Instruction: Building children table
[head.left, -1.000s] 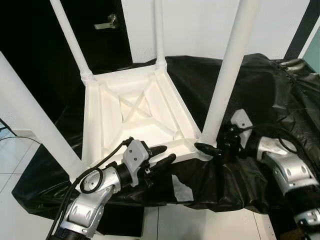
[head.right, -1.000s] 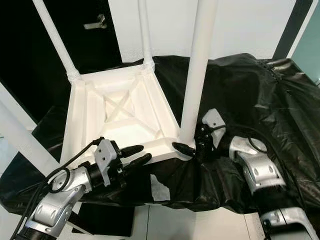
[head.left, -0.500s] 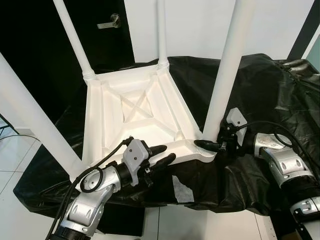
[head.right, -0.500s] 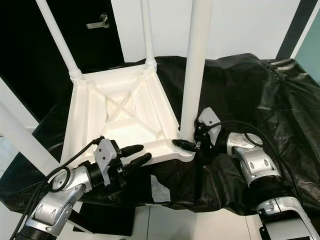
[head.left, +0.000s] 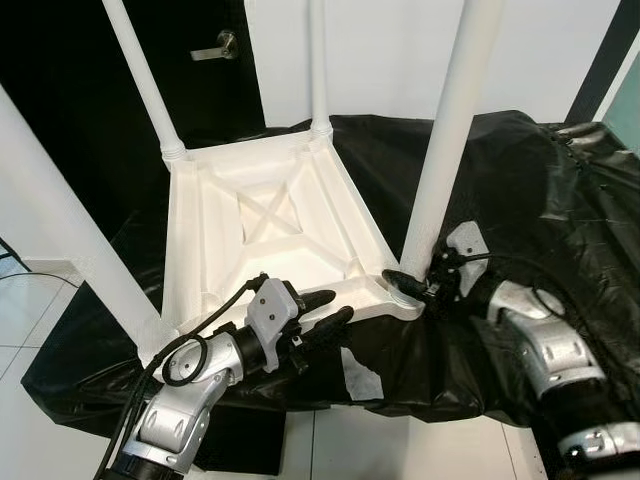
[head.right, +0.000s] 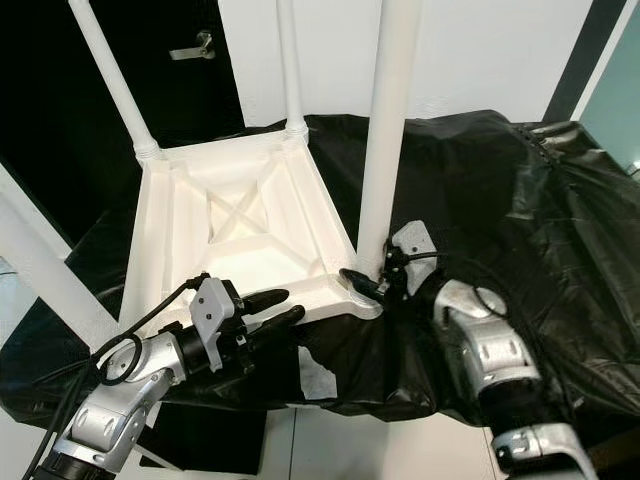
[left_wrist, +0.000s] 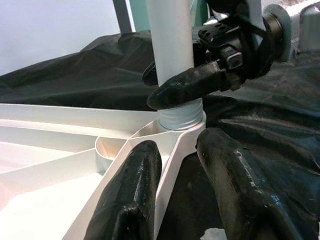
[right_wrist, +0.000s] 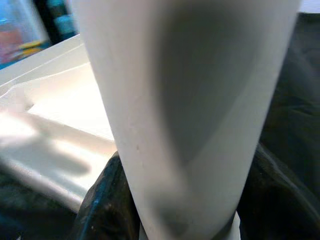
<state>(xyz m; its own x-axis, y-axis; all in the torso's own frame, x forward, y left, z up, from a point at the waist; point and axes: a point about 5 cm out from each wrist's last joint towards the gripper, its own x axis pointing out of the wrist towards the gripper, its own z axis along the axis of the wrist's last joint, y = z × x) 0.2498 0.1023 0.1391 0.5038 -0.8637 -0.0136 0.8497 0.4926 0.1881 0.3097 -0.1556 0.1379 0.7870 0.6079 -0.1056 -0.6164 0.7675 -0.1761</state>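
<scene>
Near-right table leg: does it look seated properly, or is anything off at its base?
The round white plastic leg shows exposed thread above its corner socket on the upturned white tabletop, so it looks not fully screwed in. The right claw grips its base.

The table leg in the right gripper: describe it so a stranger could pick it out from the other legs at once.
On the black sheet lies an upside-down white table top with four white legs pointing up from its corners. The leg meant stands at the near corner on the robot's right. It alone has two black fingers, the right gripper, clasped around its base, just above the threaded collar.
</scene>
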